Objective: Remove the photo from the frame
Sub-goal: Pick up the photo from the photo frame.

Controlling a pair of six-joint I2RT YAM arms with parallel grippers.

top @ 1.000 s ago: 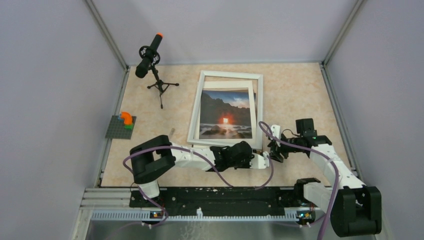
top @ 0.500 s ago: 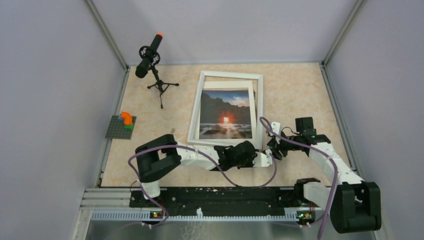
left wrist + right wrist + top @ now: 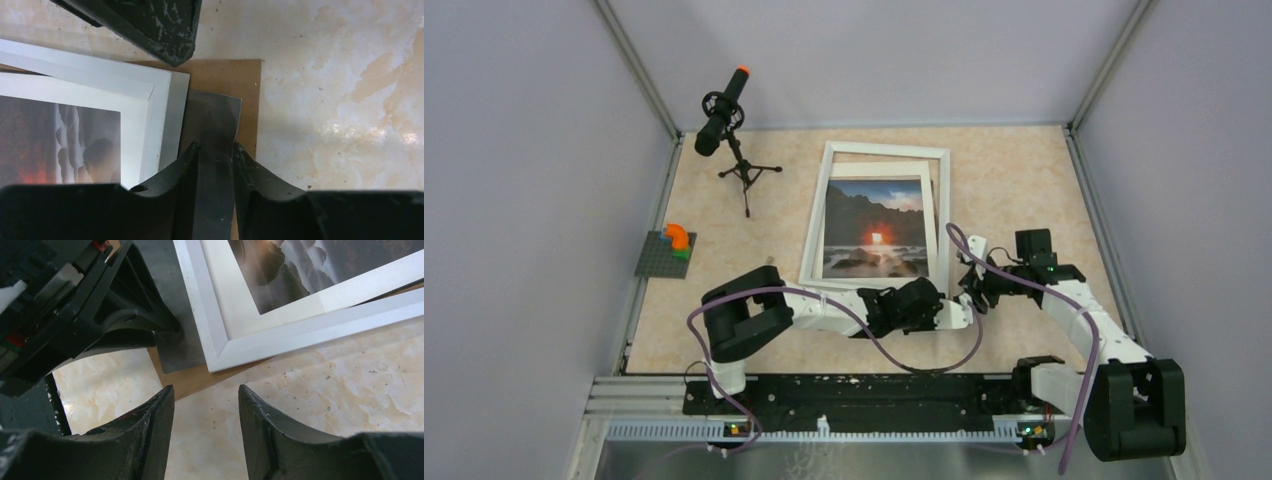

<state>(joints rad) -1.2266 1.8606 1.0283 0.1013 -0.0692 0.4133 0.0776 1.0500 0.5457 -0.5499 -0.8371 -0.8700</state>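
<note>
The left jaws stand narrow, and in their gap shows a dark grey sheet [image 3: 212, 120] that pokes out from under the corner of the white frame [image 3: 165, 100] onto the brown backing board [image 3: 240, 80]; whether they pinch it cannot be told. The right jaws stand apart and empty over the tabletop [image 3: 325, 400], with the frame's corner just ahead of them and the left jaws ahead to their left. The photo [image 3: 874, 235] lies inside the frame, beyond both jaws.
</note>
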